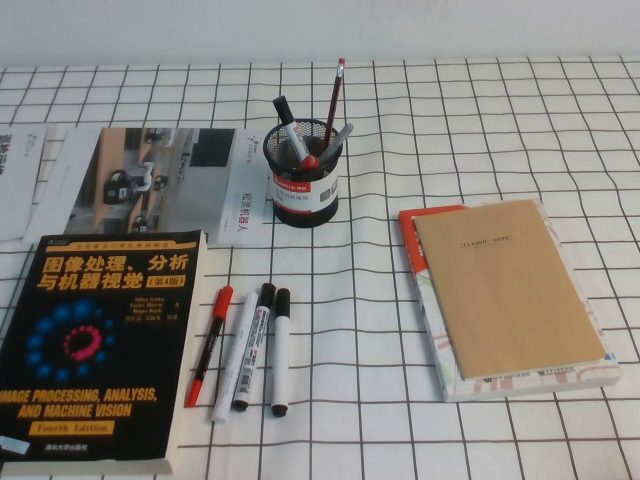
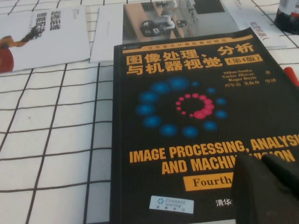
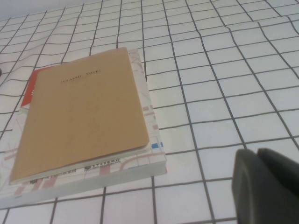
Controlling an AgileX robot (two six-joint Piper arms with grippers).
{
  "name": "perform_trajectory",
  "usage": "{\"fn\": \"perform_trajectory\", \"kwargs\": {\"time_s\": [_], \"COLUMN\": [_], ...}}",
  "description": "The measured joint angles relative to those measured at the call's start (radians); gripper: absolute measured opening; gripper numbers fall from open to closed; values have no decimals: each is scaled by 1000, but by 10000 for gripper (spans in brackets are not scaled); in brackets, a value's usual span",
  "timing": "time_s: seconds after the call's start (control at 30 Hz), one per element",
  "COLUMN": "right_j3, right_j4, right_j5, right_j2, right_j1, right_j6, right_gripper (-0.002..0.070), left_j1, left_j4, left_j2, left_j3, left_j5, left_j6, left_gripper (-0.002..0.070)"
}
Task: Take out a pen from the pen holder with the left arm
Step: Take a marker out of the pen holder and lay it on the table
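Pen holder [image 1: 305, 190], a black mesh cup, stands a little left of centre, closer to the far edge of the table [image 1: 520, 110] than to the near one, its pens and a tall red pencil [image 1: 334, 100] rising close to upright and leaning slightly outward over the rim. Left gripper [image 2: 261, 161], fingers pressed together and holding nothing, hovers low over the near end of the dark textbook [image 1: 95, 340] at the table's near left corner. From there the holder lies ahead toward the far edge and off to the right, only its base showing in the left wrist view. Because the pens' long axes run roughly vertical, the reach likely calls for a raised approach from above the rim with the jaws first spread. Right gripper [image 3: 256, 154], likewise closed and empty, sits off the near right corner of the tan notebook [image 1: 505, 295] on the right side. The holder looks somewhat nearer the left arm's side. Four loose markers [image 1: 250, 345] lie flat between textbook and notebook, well short of the cup.
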Motion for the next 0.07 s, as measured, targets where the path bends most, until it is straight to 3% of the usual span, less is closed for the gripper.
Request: {"fn": "perform_trajectory", "kwargs": {"time_s": [0.07], "right_j3": [0], "right_j4": [0], "right_j5": [0], "right_j2": [0], "right_j1": [0], "right_j6": [0], "right_gripper": [-17], "left_j1": [0], "left_j4": [0], "left_j2": [0], "left_j3": [0], "left_j5": [0], "left_j6": [0], "left_gripper": [-3]}}
